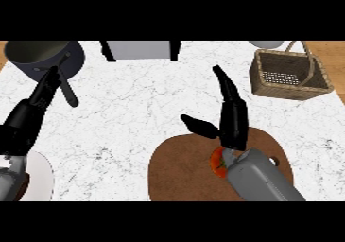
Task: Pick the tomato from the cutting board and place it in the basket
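Right robot hand hung open, empty, over tomato. Reaching stage; next called for grasping, basket at 1 o'clock.

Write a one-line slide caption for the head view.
Open right hand over the cutting board, its wrist partly hiding the tomato; basket sits at the far right.

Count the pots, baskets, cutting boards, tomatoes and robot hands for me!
pot: 1
basket: 1
cutting board: 1
tomato: 1
hands: 2, the left hand and the right hand
Total: 6
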### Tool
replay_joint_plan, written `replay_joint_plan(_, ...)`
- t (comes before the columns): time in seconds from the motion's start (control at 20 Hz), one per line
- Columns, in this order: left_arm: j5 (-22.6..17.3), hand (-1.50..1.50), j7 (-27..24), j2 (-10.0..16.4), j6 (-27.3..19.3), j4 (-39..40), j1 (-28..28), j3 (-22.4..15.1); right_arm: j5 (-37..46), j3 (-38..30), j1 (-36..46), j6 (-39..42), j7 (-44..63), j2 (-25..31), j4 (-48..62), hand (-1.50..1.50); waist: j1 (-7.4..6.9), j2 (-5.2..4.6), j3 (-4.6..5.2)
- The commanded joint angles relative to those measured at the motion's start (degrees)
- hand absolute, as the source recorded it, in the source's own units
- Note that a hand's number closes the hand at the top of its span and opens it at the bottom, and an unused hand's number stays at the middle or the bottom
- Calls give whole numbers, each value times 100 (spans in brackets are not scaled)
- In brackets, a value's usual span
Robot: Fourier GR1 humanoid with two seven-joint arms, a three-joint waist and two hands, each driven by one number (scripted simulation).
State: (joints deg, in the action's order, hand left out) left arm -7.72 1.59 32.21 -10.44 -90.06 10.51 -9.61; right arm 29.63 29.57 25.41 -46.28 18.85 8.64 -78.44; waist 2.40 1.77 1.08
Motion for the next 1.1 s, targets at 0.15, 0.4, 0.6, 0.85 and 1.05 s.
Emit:
replay_joint_plan(0.15, 104, 0, -80, -49, -48, 54, -176, -80, 755, 581, 282, 2113, 1774, 824, 490, -150, 72, 65, 42)
replay_joint_plan(0.4, 121, 0, -61, -7, -51, 102, -92, -14, 608, 992, 766, 3886, 3259, 736, 15, -150, 52, 58, -14)
replay_joint_plan(0.6, 127, 0, -179, -49, -46, 159, -116, 7, 107, 833, 1358, 5263, 4600, 660, -731, -150, 74, 37, -50)
replay_joint_plan(0.85, 18, 0, -191, -65, 42, -6, -221, 49, -479, 520, 1755, 6423, 6075, 567, -1543, -150, -18, 0, -78)
replay_joint_plan(1.05, -23, 0, -153, 33, 151, -97, -256, 137, -755, 490, 1531, 6705, 6489, 808, -1976, -150, -65, -46, -94)
